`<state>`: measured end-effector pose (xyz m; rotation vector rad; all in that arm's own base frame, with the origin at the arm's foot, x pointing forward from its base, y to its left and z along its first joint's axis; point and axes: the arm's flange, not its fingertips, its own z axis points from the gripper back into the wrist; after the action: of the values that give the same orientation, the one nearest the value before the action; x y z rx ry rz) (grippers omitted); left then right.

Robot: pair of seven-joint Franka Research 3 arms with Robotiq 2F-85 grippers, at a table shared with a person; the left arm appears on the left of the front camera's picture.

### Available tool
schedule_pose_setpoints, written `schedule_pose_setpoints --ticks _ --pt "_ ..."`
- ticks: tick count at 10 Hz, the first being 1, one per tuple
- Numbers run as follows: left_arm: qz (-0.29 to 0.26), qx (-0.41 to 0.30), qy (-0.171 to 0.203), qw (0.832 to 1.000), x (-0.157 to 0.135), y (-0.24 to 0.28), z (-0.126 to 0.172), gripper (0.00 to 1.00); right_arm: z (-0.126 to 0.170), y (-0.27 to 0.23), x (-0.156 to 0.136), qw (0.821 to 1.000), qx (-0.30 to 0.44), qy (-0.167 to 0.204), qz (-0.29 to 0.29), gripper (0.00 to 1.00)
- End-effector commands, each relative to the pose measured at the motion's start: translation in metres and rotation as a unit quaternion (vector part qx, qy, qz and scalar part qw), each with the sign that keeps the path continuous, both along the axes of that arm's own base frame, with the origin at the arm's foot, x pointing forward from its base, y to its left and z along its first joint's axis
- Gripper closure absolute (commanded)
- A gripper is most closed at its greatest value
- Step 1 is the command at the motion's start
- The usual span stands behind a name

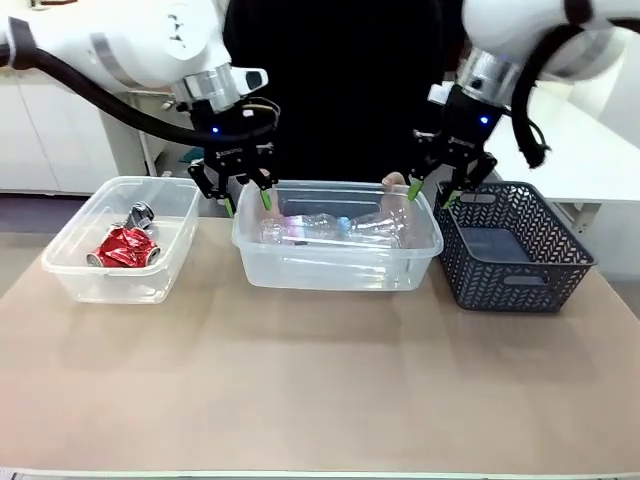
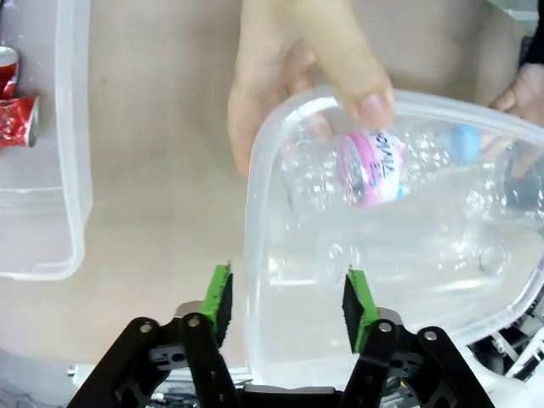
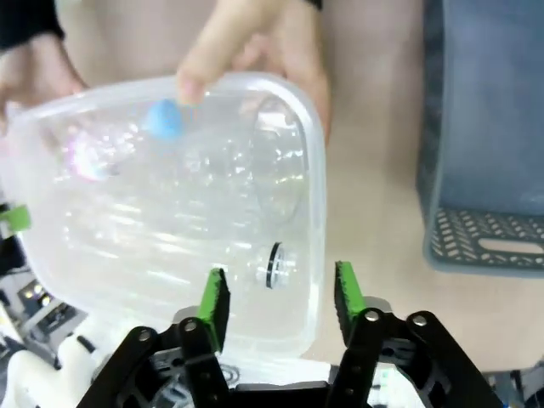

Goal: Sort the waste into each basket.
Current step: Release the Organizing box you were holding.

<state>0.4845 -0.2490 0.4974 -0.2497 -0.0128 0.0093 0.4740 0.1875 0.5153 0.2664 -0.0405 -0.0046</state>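
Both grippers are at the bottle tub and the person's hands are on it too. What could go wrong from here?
1. The person's hand grips the tub rim just beyond the open left gripper; closing or advancing might pinch fingers.
2. The open right gripper straddles the opposite rim near another hand; uneven pulls could tilt the tub and spill the bottles.
3. The dark basket sits close beside that gripper; a sideways move may knock it.

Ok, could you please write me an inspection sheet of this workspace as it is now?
Surface: beige table, bare at the front.
Job's things: red can and silver can in left tub; clear bottles in middle tub, which a person's hand holds at its far rim.
Also for the job: dark lattice basket.
Grippers: left gripper and right gripper open, each straddling the middle tub's rim.
Cables: black hose along left arm.
Surroundings: white cabinets.
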Motion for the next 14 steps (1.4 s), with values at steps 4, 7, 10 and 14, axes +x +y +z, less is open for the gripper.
schedule_pose_setpoints --ticks 4,7,10,14 --pt "-0.006 -0.004 -0.026 1.000 -0.020 0.005 -0.004 0.00 -0.023 -0.008 -0.016 0.997 0.011 -0.069 0.011 0.00" --pt "0.000 0.003 -0.014 1.000 -0.016 0.003 0.003 0.00 -0.018 -0.006 -0.009 0.999 0.000 -0.048 0.004 0.00" --pt "0.000 0.003 -0.014 1.000 -0.016 0.003 0.003 0.00 -0.018 -0.006 -0.009 0.999 0.000 -0.048 0.004 0.00" --pt "0.000 0.002 -0.016 1.000 -0.015 0.003 0.001 0.01 -0.018 -0.006 -0.009 0.999 0.000 -0.048 0.004 0.00"
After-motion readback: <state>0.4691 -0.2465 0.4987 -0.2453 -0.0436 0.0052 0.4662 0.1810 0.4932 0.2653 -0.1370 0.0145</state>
